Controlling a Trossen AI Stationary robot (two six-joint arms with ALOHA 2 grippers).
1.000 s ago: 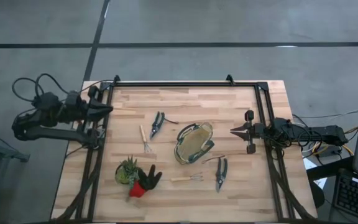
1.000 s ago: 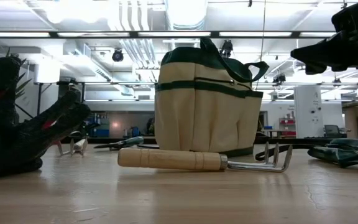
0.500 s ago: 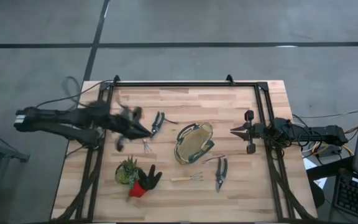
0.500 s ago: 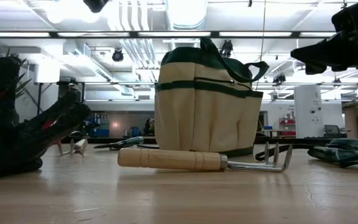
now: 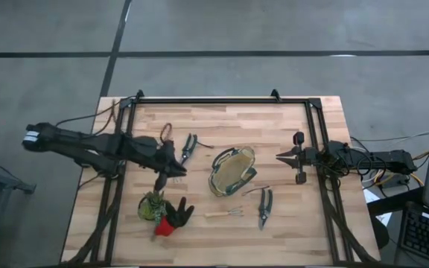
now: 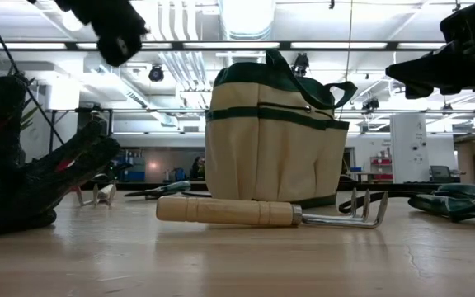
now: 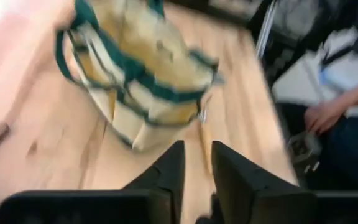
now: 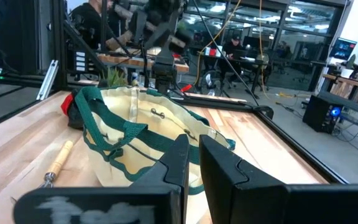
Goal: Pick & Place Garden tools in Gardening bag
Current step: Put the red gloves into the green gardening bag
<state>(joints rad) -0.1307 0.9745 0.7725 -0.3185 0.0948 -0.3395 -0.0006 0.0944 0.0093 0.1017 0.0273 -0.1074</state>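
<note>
The olive-and-tan gardening bag (image 5: pixel 233 170) stands upright mid-table and shows in the left wrist view (image 7: pixel 135 74) and the right wrist view (image 8: pixel 135 134). One pruner (image 5: pixel 188 147) lies left of it, another (image 5: pixel 265 206) to its near right. A wooden-handled pronged tool (image 5: pixel 226 214) lies in front of the bag. The red-and-black glove (image 5: pixel 173 218) lies beside the succulent (image 5: pixel 153 205). My left gripper (image 5: pixel 171 168) hovers above the table left of the bag, fingers a narrow gap apart, covering the second wooden-handled tool. My right gripper (image 5: pixel 281 157) is shut and empty right of the bag.
A black frame (image 5: pixel 222 100) runs along the table's far, left and right sides. The succulent stands just near of my left gripper. A person (image 7: pixel 328 112) sits beyond the table's near side. Bare wood lies along the far edge.
My left arm has swung out fast from the table's left edge toward the right. Its gripper now hangs over the spot beside the left pruner, close to the bag. No tool has moved.
</note>
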